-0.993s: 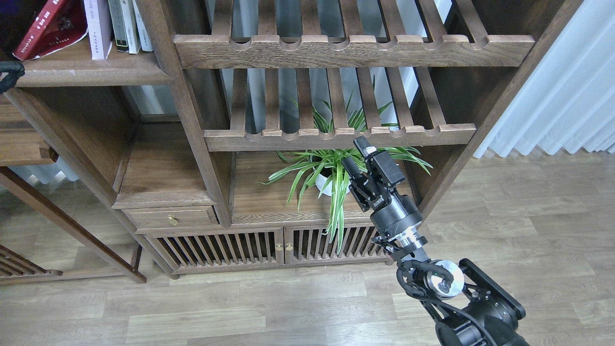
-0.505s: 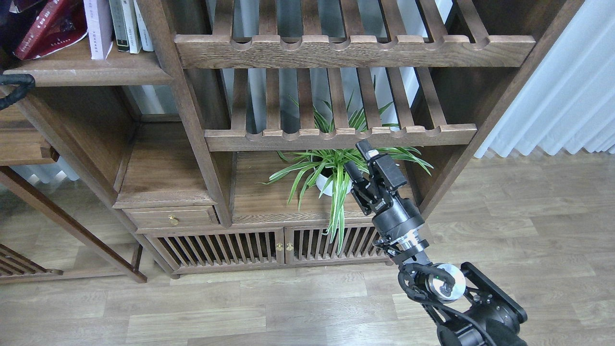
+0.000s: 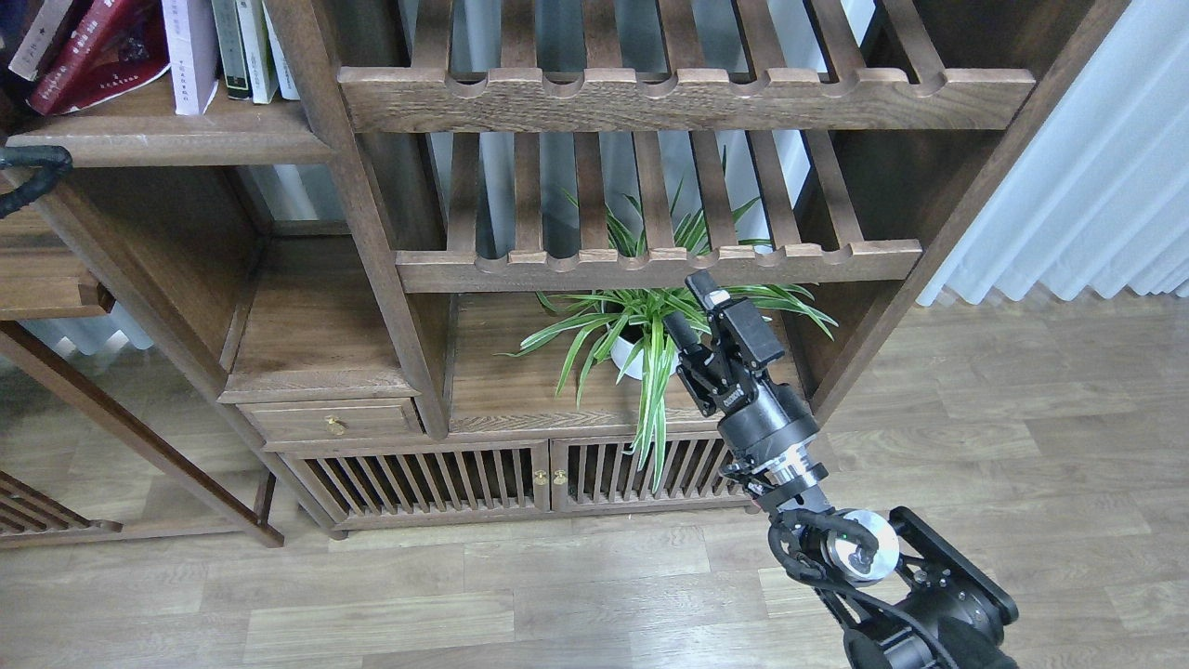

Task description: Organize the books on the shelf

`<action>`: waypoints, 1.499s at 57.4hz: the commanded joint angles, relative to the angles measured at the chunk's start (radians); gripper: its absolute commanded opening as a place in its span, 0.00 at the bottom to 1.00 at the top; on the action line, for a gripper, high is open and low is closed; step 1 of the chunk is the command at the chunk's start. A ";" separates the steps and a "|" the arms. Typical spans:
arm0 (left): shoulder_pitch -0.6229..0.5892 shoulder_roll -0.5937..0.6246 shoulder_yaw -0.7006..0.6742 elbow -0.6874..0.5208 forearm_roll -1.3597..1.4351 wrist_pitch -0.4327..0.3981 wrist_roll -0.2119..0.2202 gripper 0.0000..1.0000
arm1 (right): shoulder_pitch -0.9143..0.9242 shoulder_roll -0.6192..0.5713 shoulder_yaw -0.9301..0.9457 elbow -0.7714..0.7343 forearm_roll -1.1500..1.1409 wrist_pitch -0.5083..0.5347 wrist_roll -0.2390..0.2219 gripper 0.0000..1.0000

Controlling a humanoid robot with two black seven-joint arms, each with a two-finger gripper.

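The books stand at the top left of the head view. A red book (image 3: 88, 46) leans to the right, with a pale-edged book (image 3: 35, 39) leaning beside it at the frame edge. A lavender-white book (image 3: 190, 56) stands upright to their right. They rest on the dark-brown shelf (image 3: 186, 139). My right gripper (image 3: 685, 299) is open and holds nothing. It hangs far from the books, low in front of the potted plant. Of my left arm only a black cable loop (image 3: 32, 167) shows at the left edge.
Thin white and grey-spined books (image 3: 243, 46) stand upright right of the lavender one. Two slatted racks (image 3: 687, 93) fill the middle bay. A green plant in a white pot (image 3: 632, 348) sits just behind my right gripper. Below are a drawer (image 3: 330, 423) and slatted doors (image 3: 520, 478).
A dark shape has left the top-left corner, and a pale-edged book now leans beside the red one. My right gripper sank slightly. The cable loop shifted a little to the right.
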State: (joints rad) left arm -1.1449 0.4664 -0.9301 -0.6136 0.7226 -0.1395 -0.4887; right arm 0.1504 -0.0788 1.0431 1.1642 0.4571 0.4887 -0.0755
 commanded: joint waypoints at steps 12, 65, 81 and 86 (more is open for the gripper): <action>0.024 0.001 -0.027 -0.165 -0.159 -0.003 0.000 0.53 | 0.009 -0.002 0.002 -0.001 0.000 0.000 -0.001 0.85; 0.622 -0.268 -0.374 -0.758 -0.218 -0.307 0.000 0.99 | 0.051 0.004 -0.011 -0.001 0.000 0.000 -0.004 0.89; 0.666 -0.431 -0.248 -0.753 -0.218 -0.349 0.000 0.99 | 0.057 0.050 -0.011 -0.001 0.000 0.000 -0.004 0.96; 0.669 -0.446 -0.194 -0.755 -0.218 -0.349 0.000 1.00 | 0.074 0.054 -0.011 0.000 0.000 0.000 -0.006 0.97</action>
State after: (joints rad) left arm -0.4846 0.0429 -1.1945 -1.3683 0.5045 -0.4883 -0.4886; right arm 0.2069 -0.0337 1.0320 1.1632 0.4567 0.4887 -0.0800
